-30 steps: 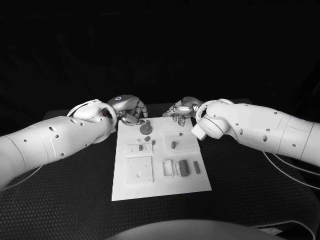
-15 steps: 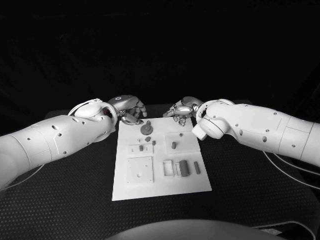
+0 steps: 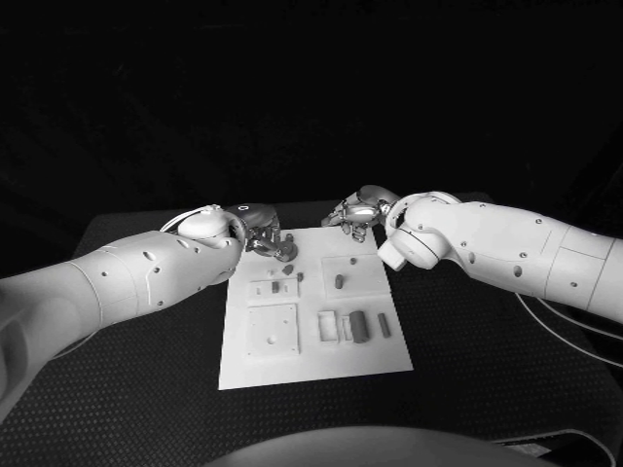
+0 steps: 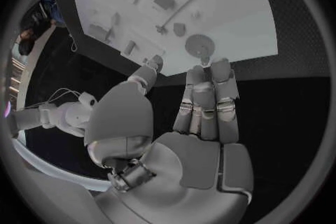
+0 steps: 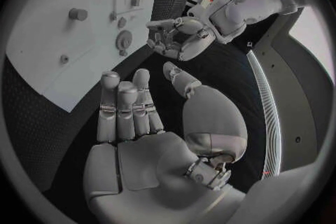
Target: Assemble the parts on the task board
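Where task board (image 3: 311, 336) ends | left robot hand (image 3: 263, 232) near | empty

Task board (image 3: 311, 331) showing plain white against the black worktop (image 3: 508, 360), whose surface is carrying a fine dotted weave. Parts on the board reading grey: a round disc (image 4: 199, 43), a small peg (image 3: 339, 282), and darker grey bars (image 3: 359, 327) lying beside the near trays. Left robot hand (image 3: 266, 233) and right robot hand (image 3: 356, 211) both showing silver metal, and the arms (image 3: 508, 248) behind them showing glossy white.
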